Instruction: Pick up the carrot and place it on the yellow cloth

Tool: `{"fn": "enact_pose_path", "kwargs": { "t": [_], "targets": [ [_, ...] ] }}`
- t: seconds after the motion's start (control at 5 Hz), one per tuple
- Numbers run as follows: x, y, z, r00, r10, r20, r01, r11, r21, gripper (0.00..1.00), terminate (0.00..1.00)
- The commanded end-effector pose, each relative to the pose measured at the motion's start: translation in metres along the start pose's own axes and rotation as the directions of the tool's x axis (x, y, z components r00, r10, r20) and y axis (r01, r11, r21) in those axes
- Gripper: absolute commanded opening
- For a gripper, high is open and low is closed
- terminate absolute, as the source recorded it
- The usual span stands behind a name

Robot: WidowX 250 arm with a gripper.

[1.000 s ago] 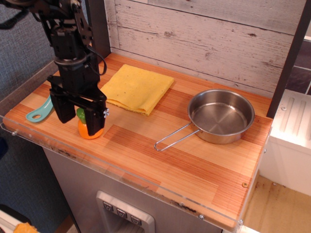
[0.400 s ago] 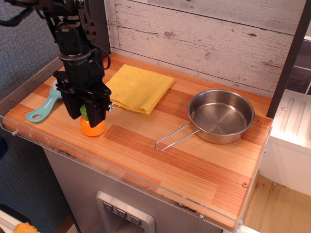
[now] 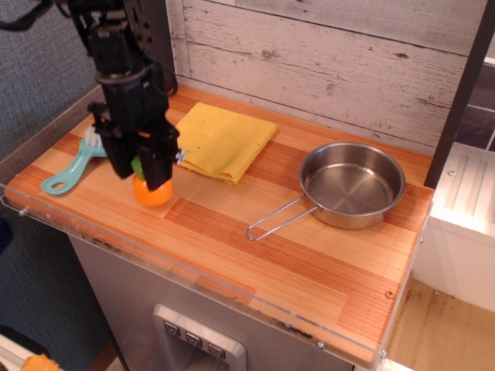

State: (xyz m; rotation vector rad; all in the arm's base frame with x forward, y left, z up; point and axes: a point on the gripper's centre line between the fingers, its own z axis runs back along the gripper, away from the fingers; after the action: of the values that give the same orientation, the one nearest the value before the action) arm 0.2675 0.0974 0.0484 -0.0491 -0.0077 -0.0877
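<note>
The carrot [image 3: 152,192] is a stubby orange toy with a green top. It hangs just above the wooden counter [image 3: 255,255] at the front left. My black gripper [image 3: 144,171] is shut on its green top, and the fingers hide most of the green. The yellow cloth [image 3: 220,141] lies flat at the back, just right of the gripper. The carrot is a short way in front of and left of the cloth's near corner.
A teal brush [image 3: 71,167] with white bristles lies at the left edge, just left of the gripper. A steel pan [image 3: 352,183] sits at the right, its wire handle [image 3: 274,219] pointing toward the front left. A plank wall runs along the back.
The gripper closed on the carrot's green top and lifted it off the counter. Gripper and carrot moved up and slightly right, toward the cloth.
</note>
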Motion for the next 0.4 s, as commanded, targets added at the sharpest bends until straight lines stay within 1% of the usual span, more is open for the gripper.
{"fn": "enact_pose_path", "kwargs": {
  "t": [0.0,0.2],
  "targets": [
    [0.048,-0.002,0.027,0.995,-0.027,0.098,0.025,1.0,0.013,0.0,0.0],
    [0.069,-0.007,0.018,0.996,-0.025,0.091,0.025,1.0,0.007,0.0,0.0]
  ]
}}
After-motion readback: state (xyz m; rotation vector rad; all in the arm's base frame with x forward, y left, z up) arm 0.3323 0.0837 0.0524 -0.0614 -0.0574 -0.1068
